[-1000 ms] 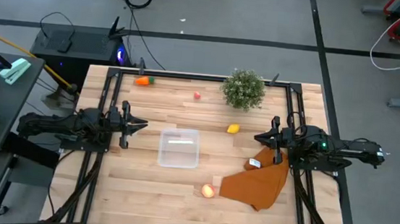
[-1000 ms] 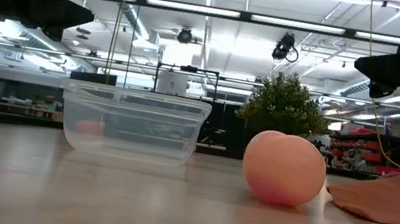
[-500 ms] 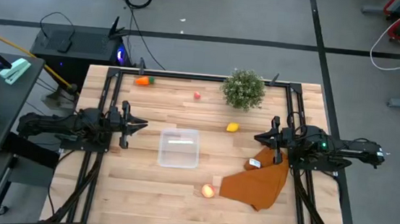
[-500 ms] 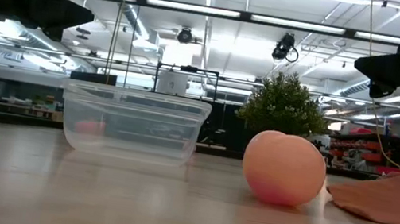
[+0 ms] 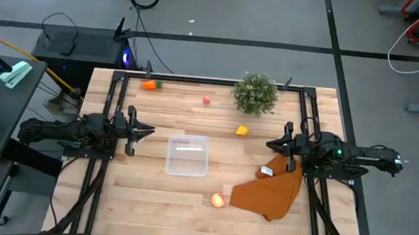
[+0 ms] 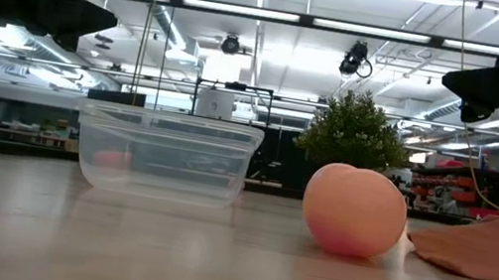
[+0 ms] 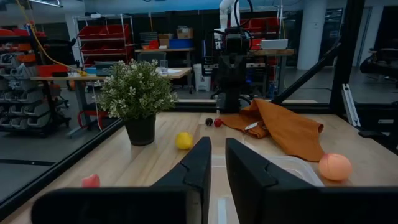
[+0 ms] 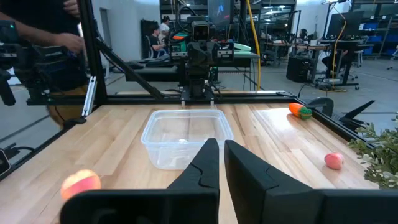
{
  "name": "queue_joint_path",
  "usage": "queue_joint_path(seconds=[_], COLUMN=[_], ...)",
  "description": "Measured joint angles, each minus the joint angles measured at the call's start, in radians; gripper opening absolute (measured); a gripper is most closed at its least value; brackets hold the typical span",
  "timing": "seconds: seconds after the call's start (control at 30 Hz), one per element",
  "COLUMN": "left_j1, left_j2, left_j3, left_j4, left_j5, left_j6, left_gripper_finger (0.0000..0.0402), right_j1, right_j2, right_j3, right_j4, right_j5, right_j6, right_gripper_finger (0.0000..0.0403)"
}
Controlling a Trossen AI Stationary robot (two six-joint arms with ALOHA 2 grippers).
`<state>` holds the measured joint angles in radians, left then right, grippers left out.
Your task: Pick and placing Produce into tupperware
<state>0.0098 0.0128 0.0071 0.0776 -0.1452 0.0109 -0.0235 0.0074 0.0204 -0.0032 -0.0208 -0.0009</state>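
The lemon (image 5: 242,130) sits slightly nearer the plant (image 5: 256,93) than a moment ago; the tub (image 5: 187,154) is empty. The left gripper (image 5: 147,132) is nearly closed and the right gripper (image 5: 272,145) shut, both holding nothing; no pick has begun.

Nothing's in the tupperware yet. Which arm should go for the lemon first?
Right, probably. The lemon lies on the right half of the table, nearer the right tool than the left tool. The tupperware sits between both arms, so the drop looks reachable for either.

The tupperware (image 5: 187,154) sits mid-table, lemon (image 5: 242,131) between it and the plant (image 5: 256,93).
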Motion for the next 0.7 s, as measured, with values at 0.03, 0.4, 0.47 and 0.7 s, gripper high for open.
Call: queue_joint_path(seconds=[0.03,0.4,0.47,0.7], left_j1=[0.0,0.0,0.0,0.0], left_j2=[0.0,0.0,0.0,0.0], left_j3=[0.0,0.0,0.0,0.0], left_j4=[0.0,0.0,0.0,0.0], left_j5=[0.0,0.0,0.0,0.0], left_j6=[0.0,0.0,0.0,0.0], left_gripper_finger=[0.0059,0.0051,0.0053,0.0059], right_j1=[0.0,0.0,0.0,0.0], right_j2=[0.0,0.0,0.0,0.0], right_j3=[0.0,0.0,0.0,0.0], right_j4=[0.0,0.0,0.0,0.0], right_j5=[0.0,0.0,0.0,0.0], right_j6=[0.0,0.0,0.0,0.0], right_gripper_finger=[0.0,0.0,0.0,0.0])
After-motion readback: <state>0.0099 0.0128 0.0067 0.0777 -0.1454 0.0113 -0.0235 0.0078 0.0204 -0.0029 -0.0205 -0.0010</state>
